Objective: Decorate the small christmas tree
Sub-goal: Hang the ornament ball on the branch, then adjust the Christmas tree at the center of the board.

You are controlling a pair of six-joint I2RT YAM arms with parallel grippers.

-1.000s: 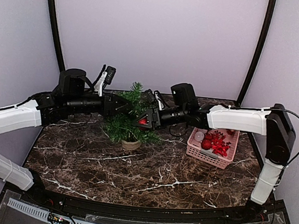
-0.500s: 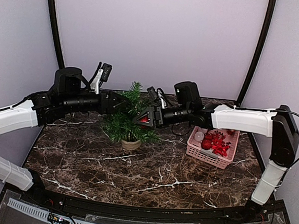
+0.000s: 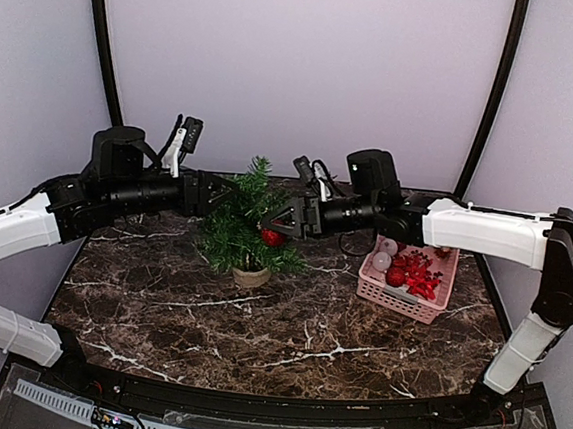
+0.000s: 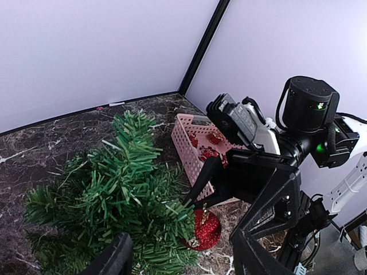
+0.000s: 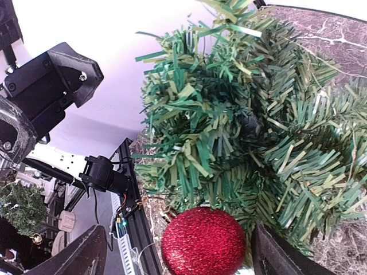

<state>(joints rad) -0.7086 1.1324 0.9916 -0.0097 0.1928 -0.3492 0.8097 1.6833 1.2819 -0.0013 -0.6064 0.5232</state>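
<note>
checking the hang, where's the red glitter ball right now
In the top view the red glitter ball hangs under a branch on the right side of the small christmas tree, between the open fingers of the right gripper.

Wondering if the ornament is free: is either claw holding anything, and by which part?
Nothing is held. The right claw stands open either side of the red ball, which hangs on the small christmas tree; the left claw is open.
</note>
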